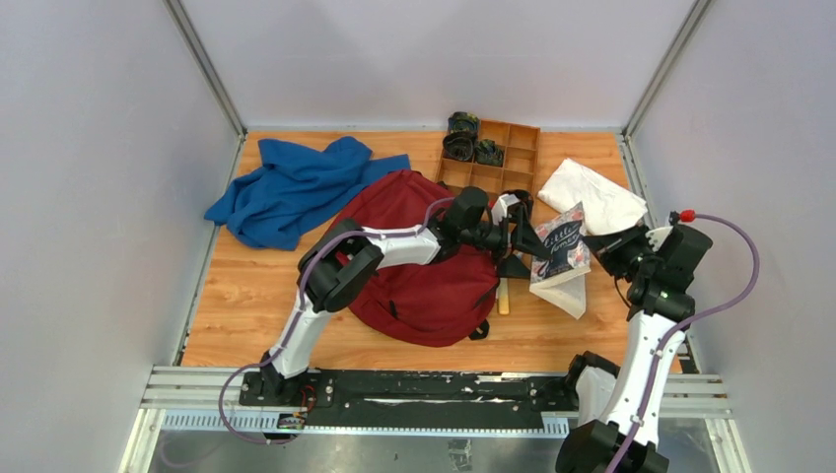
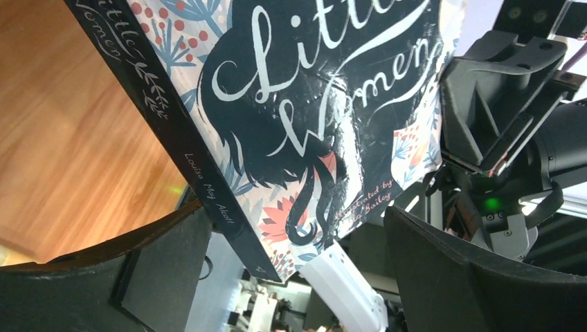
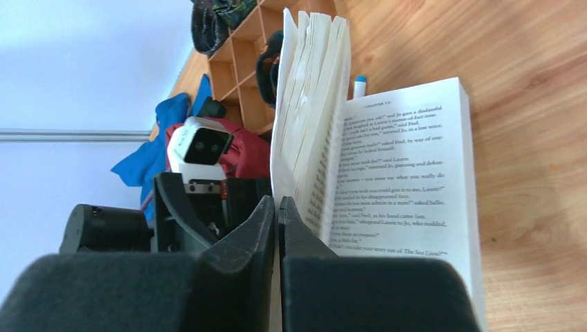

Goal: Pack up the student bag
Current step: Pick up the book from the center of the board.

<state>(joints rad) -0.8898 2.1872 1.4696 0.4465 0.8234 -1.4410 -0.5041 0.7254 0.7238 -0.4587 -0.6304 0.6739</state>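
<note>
The student bag, a dark red backpack, lies in the middle of the table; it also shows in the right wrist view. My right gripper is shut on the edge of a "Little Women" paperback and holds it up, open, beside the bag's right side. Its printed pages hang down to the table. My left gripper reaches over the bag, jaws wide open, with the book's lower corner between the fingers but not touching them.
A blue cloth lies at the back left. A wooden compartment tray with dark rolled items stands at the back. A white sheet lies back right. A pen lies by the bag.
</note>
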